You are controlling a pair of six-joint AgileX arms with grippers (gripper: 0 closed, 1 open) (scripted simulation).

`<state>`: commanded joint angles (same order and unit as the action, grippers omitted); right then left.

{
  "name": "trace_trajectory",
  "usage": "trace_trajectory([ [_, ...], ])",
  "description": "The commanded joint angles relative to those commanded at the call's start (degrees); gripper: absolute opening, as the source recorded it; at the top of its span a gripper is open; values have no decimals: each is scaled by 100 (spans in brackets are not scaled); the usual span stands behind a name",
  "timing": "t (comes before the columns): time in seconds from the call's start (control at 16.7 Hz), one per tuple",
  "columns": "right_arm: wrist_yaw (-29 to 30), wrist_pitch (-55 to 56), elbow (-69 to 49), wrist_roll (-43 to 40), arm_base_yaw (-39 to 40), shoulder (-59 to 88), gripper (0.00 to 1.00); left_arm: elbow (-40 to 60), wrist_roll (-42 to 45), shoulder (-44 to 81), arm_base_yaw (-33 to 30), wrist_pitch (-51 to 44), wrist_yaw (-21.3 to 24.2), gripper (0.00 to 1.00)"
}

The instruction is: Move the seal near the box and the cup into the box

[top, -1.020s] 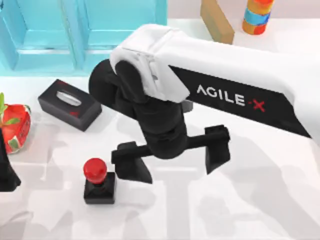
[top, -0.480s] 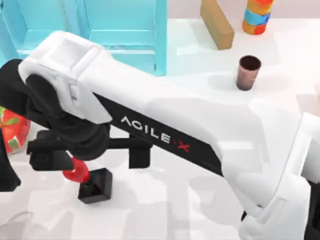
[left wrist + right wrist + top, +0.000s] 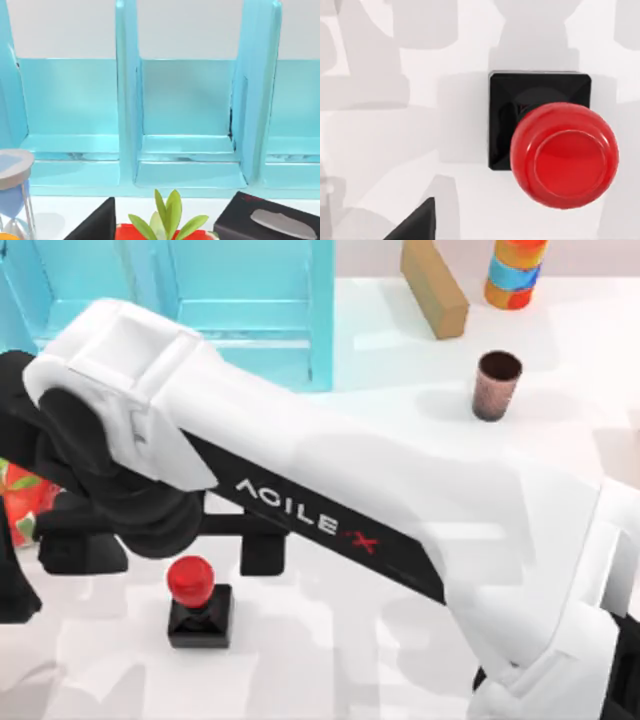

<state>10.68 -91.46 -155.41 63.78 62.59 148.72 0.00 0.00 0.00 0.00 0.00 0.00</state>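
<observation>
The seal (image 3: pixel 198 612), a red knob on a black square base, stands upright on the white table at the front left. The right wrist view looks straight down on the seal (image 3: pixel 562 155). My right gripper (image 3: pixel 170 552) hovers just above and behind it, open, with its fingers spread wide on either side of the knob and nothing held. One right fingertip (image 3: pixel 415 222) shows dark beside the seal. The cup (image 3: pixel 497 385), dark reddish-brown, stands upright at the back right. The teal box (image 3: pixel 250 310) with its compartments (image 3: pixel 187 125) fills the back left. My left gripper (image 3: pixel 10 580) rests open at the table's left edge.
A red pot with green leaves (image 3: pixel 25 500) sits at the left edge, with a black tissue box (image 3: pixel 270 222) and an hourglass (image 3: pixel 12 190) close by. A wooden block (image 3: pixel 435 285) and a striped cylinder (image 3: pixel 515 275) stand at the back right. My right arm spans the middle of the table.
My right arm swung left across the table until its gripper came over the seal. The seal leaned over half a second ago and now stands upright. The cup has come into sight.
</observation>
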Motion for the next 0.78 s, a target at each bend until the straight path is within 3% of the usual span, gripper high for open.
trace_trajectory([
  [0.78, -11, 2144, 2460, -152, -123, -329, 100, 0, 0, 0, 0, 0, 0, 100],
])
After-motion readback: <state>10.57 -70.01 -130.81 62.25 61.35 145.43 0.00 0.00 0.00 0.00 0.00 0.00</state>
